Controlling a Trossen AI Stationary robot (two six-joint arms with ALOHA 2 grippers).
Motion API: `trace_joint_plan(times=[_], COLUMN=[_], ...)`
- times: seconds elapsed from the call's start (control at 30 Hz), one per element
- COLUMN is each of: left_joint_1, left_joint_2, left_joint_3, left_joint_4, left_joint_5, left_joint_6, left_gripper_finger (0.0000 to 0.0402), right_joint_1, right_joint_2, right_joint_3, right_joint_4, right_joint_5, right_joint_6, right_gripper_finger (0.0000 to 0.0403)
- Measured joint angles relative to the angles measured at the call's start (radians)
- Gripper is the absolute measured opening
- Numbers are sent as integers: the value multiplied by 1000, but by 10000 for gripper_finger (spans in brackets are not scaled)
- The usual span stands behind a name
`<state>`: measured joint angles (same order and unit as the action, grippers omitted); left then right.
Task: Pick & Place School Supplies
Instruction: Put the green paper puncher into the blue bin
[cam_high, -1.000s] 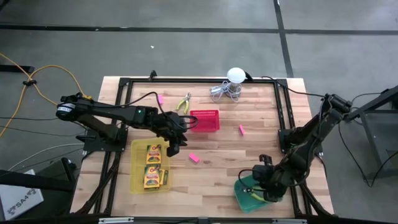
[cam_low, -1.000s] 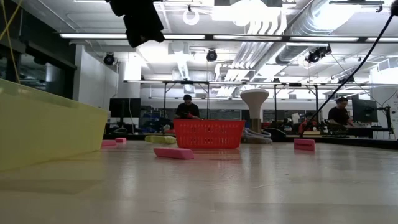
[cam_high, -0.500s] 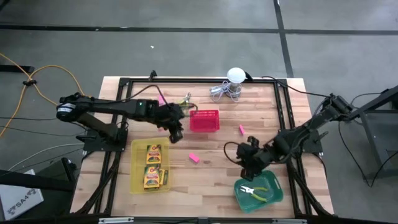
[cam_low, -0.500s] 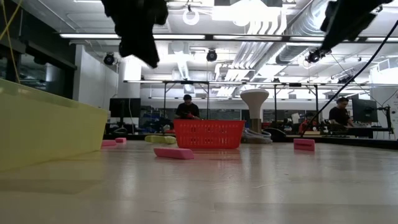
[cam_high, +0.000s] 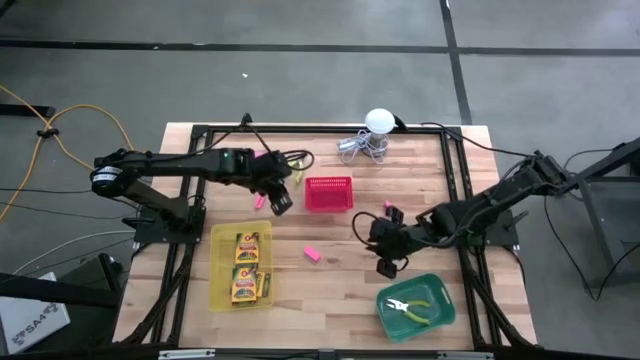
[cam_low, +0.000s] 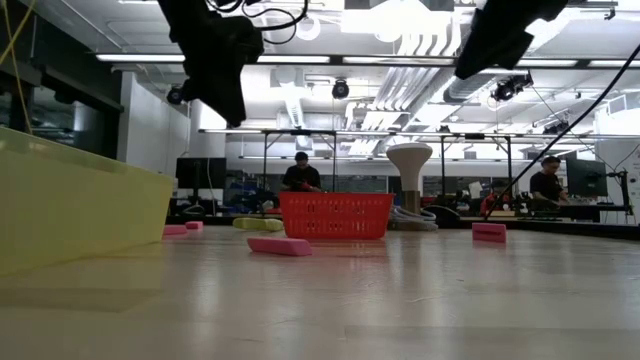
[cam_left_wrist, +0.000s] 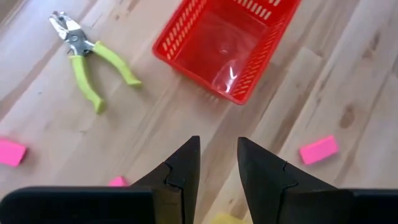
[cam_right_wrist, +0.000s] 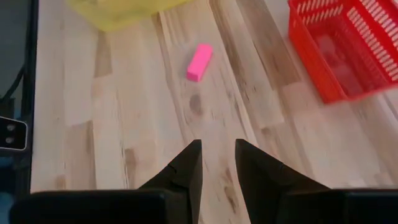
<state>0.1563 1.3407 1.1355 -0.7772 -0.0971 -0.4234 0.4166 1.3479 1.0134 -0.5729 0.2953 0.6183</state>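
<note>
Beside the red basket (cam_left_wrist: 227, 46), the pliers (cam_left_wrist: 90, 59) are seen lying flat (stiff, judged light, best pinched across both slick handles); the left gripper (cam_left_wrist: 217, 163) is held narrowly parted and empty, as is the right gripper (cam_right_wrist: 216, 163).

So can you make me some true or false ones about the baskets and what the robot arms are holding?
1. The red basket has nothing in it. True.
2. The yellow tray holds crayon boxes. True.
3. The green tray is empty. False: a pair of pliers lies in it.
4. The left gripper is carrying a pink eraser. False: nothing sits between its jaws, which stand a little apart above the table.
5. A second pair of pliers lies on the table beside the red basket. True.
6. The right gripper is holding a crayon box. False: it holds nothing; a pink eraser lies on the wood ahead of it.
</note>
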Motion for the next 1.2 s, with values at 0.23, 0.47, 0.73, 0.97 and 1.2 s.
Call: trace_joint_plan(times=[0.23, 0.47, 0.73, 0.97, 1.2], left_joint_1=[11, 14, 125, 223, 261], left_joint_2=[0, 8, 104, 196, 227], left_joint_3=[0, 0, 0, 0, 0], left_joint_4=[-7, 24, 21, 27, 51], left_joint_5=[-45, -98, -75, -92, -81], left_joint_6=[3, 32, 43, 79, 78], left_gripper_finger=[102, 102, 108, 116, 116], right_joint_1=[-34, -40, -40, -40, -40], right_joint_2=[0, 0, 0, 0, 0], right_joint_3=[0, 0, 0, 0, 0], right_joint_4=[63, 93, 100, 99, 99], right_joint_5=[-43, -42, -41, -43, -41], right_joint_6=[-75, -126, -126, -126, -127], right_gripper_finger=[84, 84, 84, 84, 84])
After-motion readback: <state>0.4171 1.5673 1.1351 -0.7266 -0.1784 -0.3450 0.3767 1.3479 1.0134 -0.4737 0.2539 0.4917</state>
